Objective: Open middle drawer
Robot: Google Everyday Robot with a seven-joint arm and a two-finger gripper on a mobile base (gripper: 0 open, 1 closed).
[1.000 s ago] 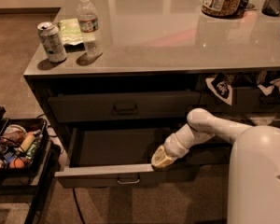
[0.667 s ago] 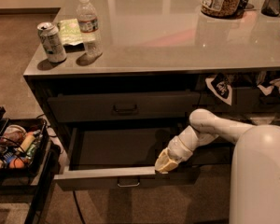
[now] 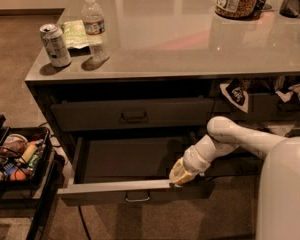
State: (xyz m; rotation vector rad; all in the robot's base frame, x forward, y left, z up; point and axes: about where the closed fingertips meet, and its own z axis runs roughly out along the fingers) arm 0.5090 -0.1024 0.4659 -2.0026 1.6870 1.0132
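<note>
middle drawer out, little left to do

the middle drawer stands well out from the cabinet, its deep box open to view. the tool sits at the drawer's top front edge, right of the drawer's handle. whether it is apart or clamped on that edge i cannot tell. behind and above the drawer, the upper drawer is shut under the counter. the opening looks essentially done. what seems left is drawing the arm clear.
</note>
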